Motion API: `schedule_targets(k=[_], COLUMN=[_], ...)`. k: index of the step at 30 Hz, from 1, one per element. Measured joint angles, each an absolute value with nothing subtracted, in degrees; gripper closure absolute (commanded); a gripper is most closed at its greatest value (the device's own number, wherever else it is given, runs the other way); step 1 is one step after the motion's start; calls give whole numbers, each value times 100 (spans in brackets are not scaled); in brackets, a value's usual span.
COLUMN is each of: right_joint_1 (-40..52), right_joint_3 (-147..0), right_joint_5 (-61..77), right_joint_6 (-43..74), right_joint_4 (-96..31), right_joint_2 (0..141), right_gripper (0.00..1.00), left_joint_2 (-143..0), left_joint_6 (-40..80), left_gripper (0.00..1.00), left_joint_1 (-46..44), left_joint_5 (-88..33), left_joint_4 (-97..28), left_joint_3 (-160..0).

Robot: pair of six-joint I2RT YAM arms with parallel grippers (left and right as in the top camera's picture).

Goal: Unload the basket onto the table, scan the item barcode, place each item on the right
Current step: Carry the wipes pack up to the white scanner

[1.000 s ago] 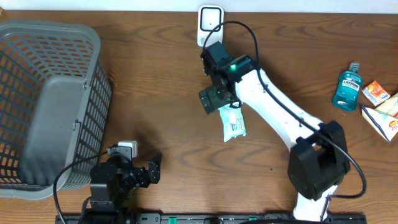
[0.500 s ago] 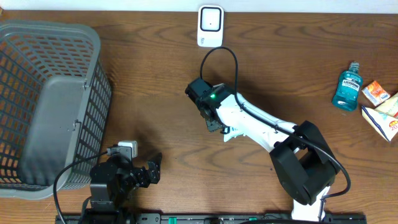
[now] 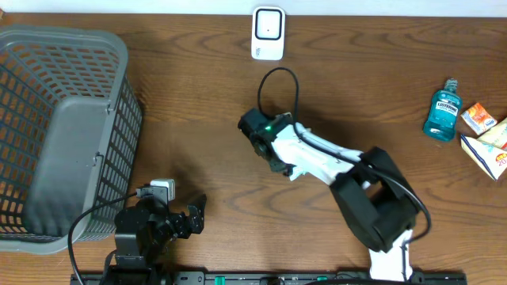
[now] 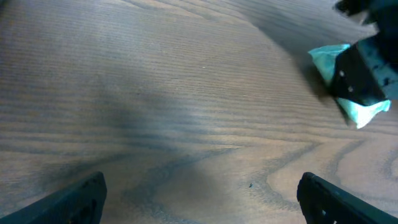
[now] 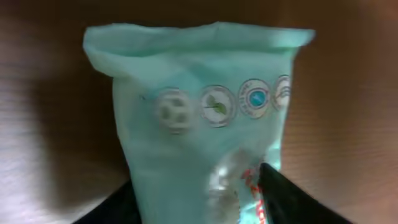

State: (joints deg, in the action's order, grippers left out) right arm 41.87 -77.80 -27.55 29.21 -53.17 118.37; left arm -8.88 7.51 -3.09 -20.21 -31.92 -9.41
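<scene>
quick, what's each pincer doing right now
left pincer: open, empty
right pincer: around the pack, whether it grips cannot be told

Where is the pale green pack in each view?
Overhead: the pale green pack lies mid-table, nearly hidden under the right arm; only a pale edge shows.
Left wrist: upper right corner, partly behind the black right tool.
Right wrist: fills the centre.
Shared landmark: the right tool straddling the pack.

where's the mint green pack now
The pack is mid-table between the fingers of the right claw, mostly hidden under that arm overhead, nearside of the white scanner.
</scene>
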Motion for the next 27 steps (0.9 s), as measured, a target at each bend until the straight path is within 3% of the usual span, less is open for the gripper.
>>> schedule_targets(k=[4, 6, 12, 16, 27], right_joint_1=[4237, 4250, 4276, 4084, 2762], right_joint_3=[-7889, -7909, -7994, -8396, -9295], right_joint_5=[-3094, -3269, -3483, -2777, 3085], right_joint_6=[2869, 2827, 2773, 2329, -998], right_joint_4=[-5575, -5686, -5867, -6239, -6993], right_joint_2=[12044, 12149, 12307, 12337, 11917], right_gripper=[71, 99, 99, 99, 99], left_joint_2=[-888, -888, -888, -888, -888], left_joint_6=[751, 751, 753, 753, 751], left_gripper=[2, 2, 2, 2, 2], left_joint_1=[-309, -309, -309, -309, -309], left_joint_5=[-2018, -2018, -2021, -2021, -2018], left_joint_4=[-3192, -3192, -3194, -3194, -3194], left_joint_3=[-941, -941, -941, -941, -941])
